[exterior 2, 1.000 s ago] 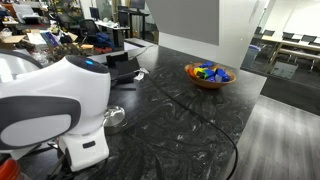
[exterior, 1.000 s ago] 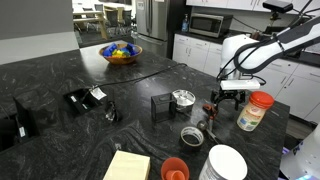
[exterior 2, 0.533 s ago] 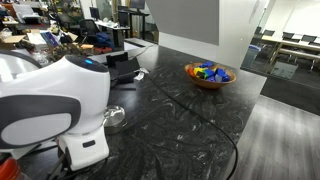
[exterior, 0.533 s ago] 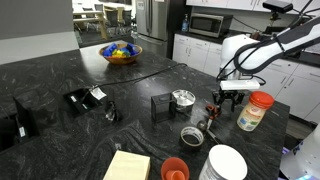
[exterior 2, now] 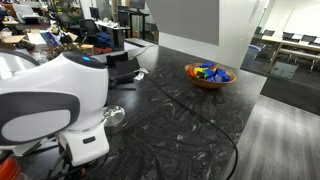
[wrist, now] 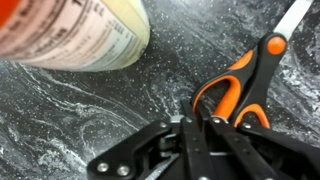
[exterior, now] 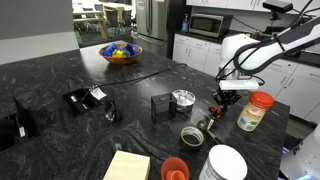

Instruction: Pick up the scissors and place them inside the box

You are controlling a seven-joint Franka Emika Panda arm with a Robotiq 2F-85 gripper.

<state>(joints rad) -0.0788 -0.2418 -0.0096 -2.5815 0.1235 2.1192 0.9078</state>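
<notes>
Wrist view: the scissors (wrist: 250, 65) lie flat on the desk (wrist: 90, 110), handles right at the tool (wrist: 200, 122), blades running away up-right. The tool's jaws stand close together at a loop; gripping or not, I cannot tell.

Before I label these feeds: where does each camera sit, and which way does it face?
An exterior view: across the counter, facing the arm and end effector beside the jar.
An exterior view: beside the arm's white body, facing the bowl of colourful things.
Wrist view: looks down past the end effector at scissors and jar.
Shared: bowl of colourful things in both exterior views.
</notes>
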